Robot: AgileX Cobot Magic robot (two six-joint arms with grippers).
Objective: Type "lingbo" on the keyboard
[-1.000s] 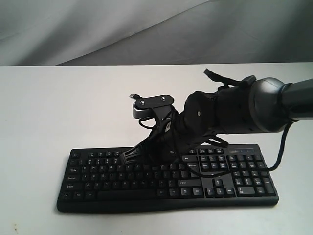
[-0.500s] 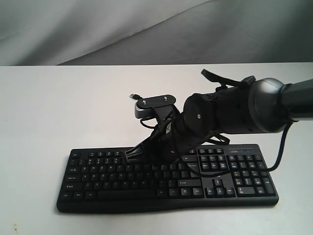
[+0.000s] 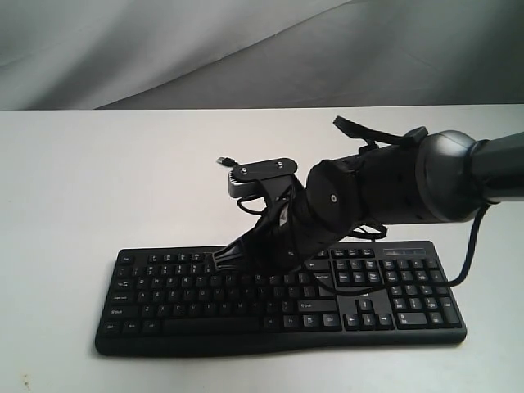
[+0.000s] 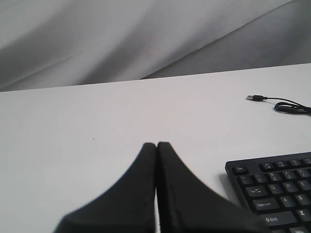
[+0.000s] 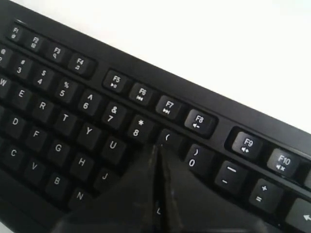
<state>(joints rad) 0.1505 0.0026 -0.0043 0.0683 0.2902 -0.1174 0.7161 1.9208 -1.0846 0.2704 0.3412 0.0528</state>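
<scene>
- Over the keyboard (image 3: 164, 291), right fingers (image 5: 141, 194) pinched together, tip by the 9 key (image 5: 171, 139); this arm's nearer.
- Left fingers (image 4: 136, 189), also closed, hang beyond its left end.

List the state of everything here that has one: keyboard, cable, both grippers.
Keyboard: flat on the table, right arm over it.
Cable: unplugged, plug end bare on the table.
Left gripper: shut, off the keyboard's end, over the table.
Right gripper: shut, tip at the number row near 9; contact unclear.
</scene>
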